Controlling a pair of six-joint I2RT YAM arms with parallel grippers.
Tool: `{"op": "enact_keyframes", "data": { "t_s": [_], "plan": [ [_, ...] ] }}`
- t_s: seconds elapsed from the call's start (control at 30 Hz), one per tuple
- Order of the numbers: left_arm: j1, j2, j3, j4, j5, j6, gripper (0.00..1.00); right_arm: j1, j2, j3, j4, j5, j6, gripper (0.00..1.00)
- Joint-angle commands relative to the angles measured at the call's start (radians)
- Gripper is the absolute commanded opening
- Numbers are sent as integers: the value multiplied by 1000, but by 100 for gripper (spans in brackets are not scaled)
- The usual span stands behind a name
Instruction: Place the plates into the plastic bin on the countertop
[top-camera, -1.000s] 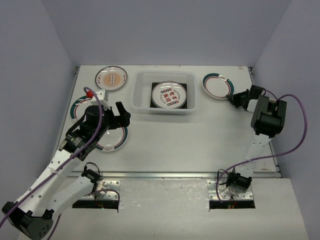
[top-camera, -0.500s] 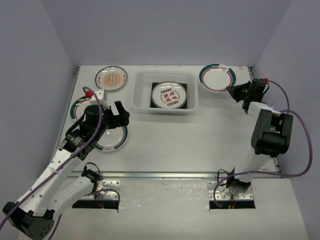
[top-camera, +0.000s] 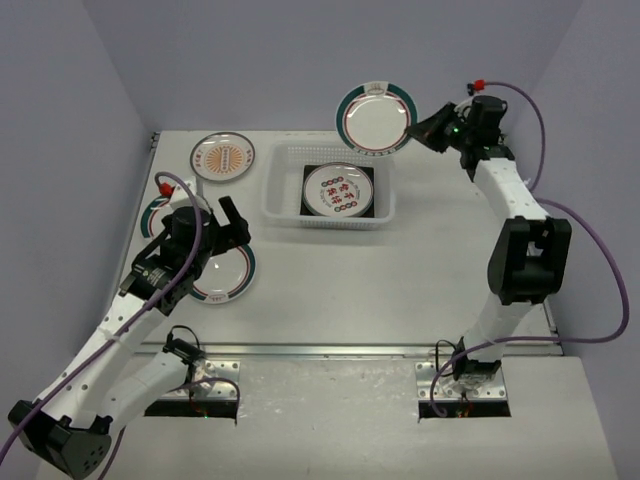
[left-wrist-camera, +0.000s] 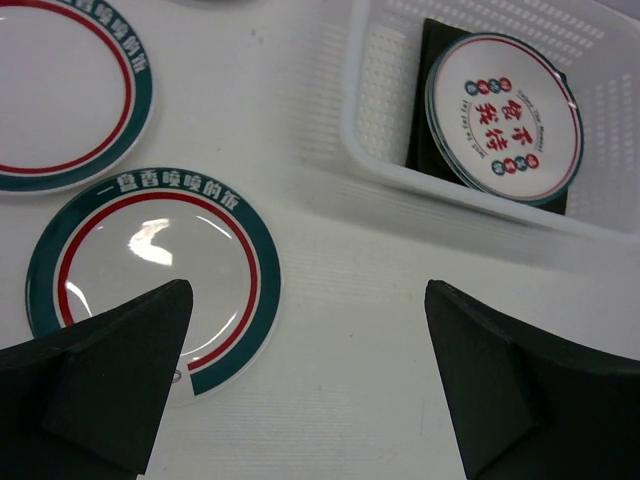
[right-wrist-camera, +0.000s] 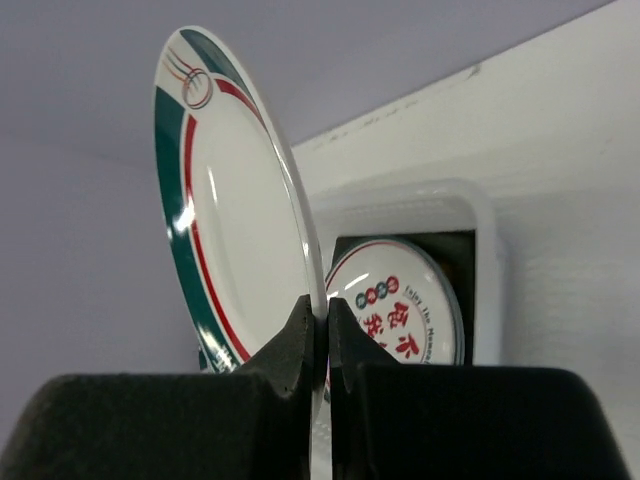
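The right tool (right-wrist-camera: 322, 318) is clamped on the thin rim of a round white teal-and-red-banded plate (right-wrist-camera: 240, 220), held aloft near the far right corner of the white lattice plastic bin (top-camera: 283, 205). The plate looks stiff, slick and breakable. The left tool (left-wrist-camera: 305, 300) stands apart.

From high behind the arm bases (top-camera: 470, 368), the overhead camera looks down on the whole countertop (top-camera: 400, 280). Both wrist cameras sit far closer, facing forward, each catching the plastic bin (left-wrist-camera: 375, 100) also seen overhead.
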Motion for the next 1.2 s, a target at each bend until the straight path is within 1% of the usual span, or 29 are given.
{"op": "enact_keyframes", "data": {
  "t_s": [0.0,0.13,0.23,0.37,0.57,0.6,0.63,0.67,0.7,0.73,0.8,0.83,0.93,1.0,1.03,1.07,1.13,1.17],
  "plan": [
    [36,45,104,-94,-205,-183,100,126,80,59,-204,-79,-150,0],
    [43,75,131,-84,-203,-206,100,188,169,120,-256,-70,-247,0],
    [43,107,140,-87,-164,-206,100,196,222,134,-257,-43,-254,0],
    [43,97,94,-75,-126,-194,100,194,276,188,-304,-25,-289,0],
    [43,47,30,-112,-133,-212,100,182,281,211,-311,8,-302,0],
    [43,41,22,-116,-129,-216,100,182,292,236,-330,8,-308,3],
    [43,40,9,-122,-123,-224,100,182,314,283,-368,0,-323,12],
    [43,43,4,-131,-116,-235,100,182,335,316,-398,-7,-339,31],
    [43,52,0,-148,-115,-251,100,184,356,349,-432,-7,-355,68],
    [43,63,1,-171,-117,-269,100,185,367,372,-459,-1,-370,90],
    [43,83,13,-229,-135,-309,100,185,364,391,-495,24,-397,99],
    [43,88,25,-262,-152,-338,100,186,357,403,-517,51,-412,99],
    [43,120,57,-372,-216,-444,100,201,307,437,-597,227,-496,99],
    [43,128,34,-406,-247,-500,100,214,258,475,-664,362,-535,99],
    [43,132,19,-409,-253,-518,100,214,240,478,-680,390,-543,99],
    [45,137,6,-410,-255,-541,100,214,216,473,-690,415,-544,99],
    [71,159,-37,-421,-238,-625,100,214,110,389,-674,447,-531,99],
    [80,166,-48,-430,-226,-662,100,212,66,349,-657,426,-523,99]
  ]
}}
